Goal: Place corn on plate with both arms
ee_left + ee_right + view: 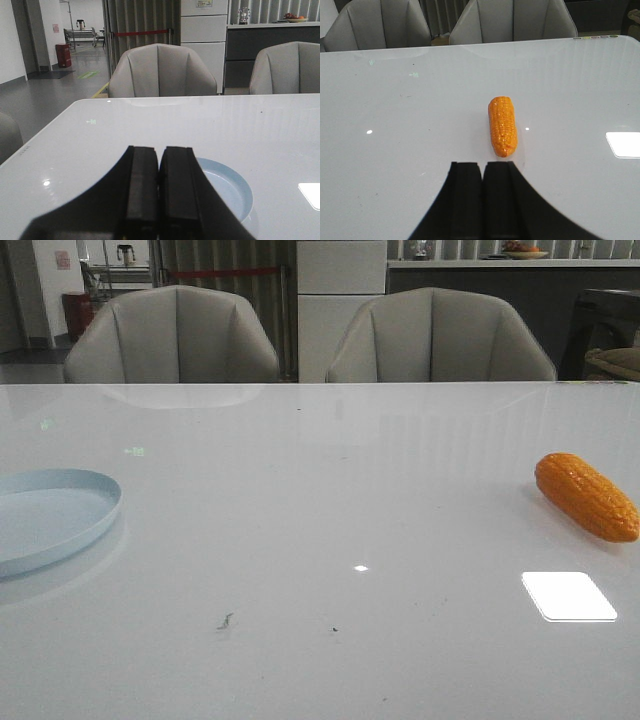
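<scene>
The orange corn (587, 496) lies on the white table at the far right of the front view. In the right wrist view the corn (502, 125) lies just beyond my right gripper (482, 165), which is shut and empty. The pale blue plate (70, 520) sits at the left edge of the front view. In the left wrist view the plate (235, 187) lies partly hidden behind my left gripper (159, 150), which is shut and empty. Neither arm shows in the front view.
Two grey chairs (172, 335) (440, 338) stand behind the table's far edge. A bright light patch (568, 596) reflects on the table near the corn. A few small dark specks (225, 620) lie on the table's near middle.
</scene>
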Robot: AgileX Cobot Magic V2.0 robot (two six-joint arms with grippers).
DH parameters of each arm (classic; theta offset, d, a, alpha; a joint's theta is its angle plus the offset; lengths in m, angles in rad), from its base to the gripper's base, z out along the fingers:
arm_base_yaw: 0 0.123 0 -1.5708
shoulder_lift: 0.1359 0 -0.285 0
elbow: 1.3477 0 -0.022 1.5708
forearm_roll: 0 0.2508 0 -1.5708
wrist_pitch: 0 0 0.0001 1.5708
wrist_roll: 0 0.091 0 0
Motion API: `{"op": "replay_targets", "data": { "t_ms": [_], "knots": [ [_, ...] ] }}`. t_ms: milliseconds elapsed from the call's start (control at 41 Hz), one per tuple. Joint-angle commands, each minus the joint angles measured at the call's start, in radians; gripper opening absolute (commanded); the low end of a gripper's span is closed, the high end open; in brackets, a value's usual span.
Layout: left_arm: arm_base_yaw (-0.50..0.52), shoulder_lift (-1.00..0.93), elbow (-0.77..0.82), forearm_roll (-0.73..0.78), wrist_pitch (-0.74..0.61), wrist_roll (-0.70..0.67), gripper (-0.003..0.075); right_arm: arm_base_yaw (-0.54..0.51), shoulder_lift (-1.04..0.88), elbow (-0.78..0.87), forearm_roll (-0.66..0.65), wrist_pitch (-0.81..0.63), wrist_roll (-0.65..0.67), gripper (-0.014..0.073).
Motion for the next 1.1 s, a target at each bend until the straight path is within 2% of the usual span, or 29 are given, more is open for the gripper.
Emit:
{"op": "replay_targets", "data": {
  "t_ms": [0, 633, 706, 780, 877, 950, 999, 1072],
  "knots": [
    [-0.006, -0.015, 0.037, -0.002, -0.083, -0.007, 0.0096, -0.008, -0.017, -0.021, -0.007, -0.083, -0.001, 0.0058],
    [-0.006, -0.015, 0.037, -0.002, -0.085, -0.007, 0.0096, -0.008, -0.017, -0.021, -0.008, -0.084, -0.001, 0.0058],
    [-0.006, -0.015, 0.037, -0.002, -0.123, -0.007, 0.0096, -0.008, -0.017, -0.021, -0.008, -0.096, -0.001, 0.0058],
    [-0.006, -0.015, 0.037, -0.011, -0.231, -0.007, 0.0096, -0.008, -0.017, -0.021, -0.008, -0.123, -0.001, 0.0058],
    [-0.006, -0.015, 0.035, -0.011, -0.421, -0.007, 0.0096, -0.007, -0.017, -0.022, -0.008, -0.264, -0.001, 0.0058],
    [-0.006, -0.015, 0.017, -0.034, -0.523, -0.007, 0.0096, -0.007, -0.017, -0.022, -0.008, -0.448, -0.001, 0.0058],
    [-0.006, -0.015, -0.015, -0.073, -0.531, -0.007, 0.0096, -0.007, -0.017, -0.025, -0.003, -0.598, 0.001, 0.0058],
    [-0.006, -0.015, -0.077, -0.082, -0.531, -0.007, 0.0096, -0.007, -0.017, -0.057, 0.03, -0.66, 0.029, 0.0059]
  ]
}}
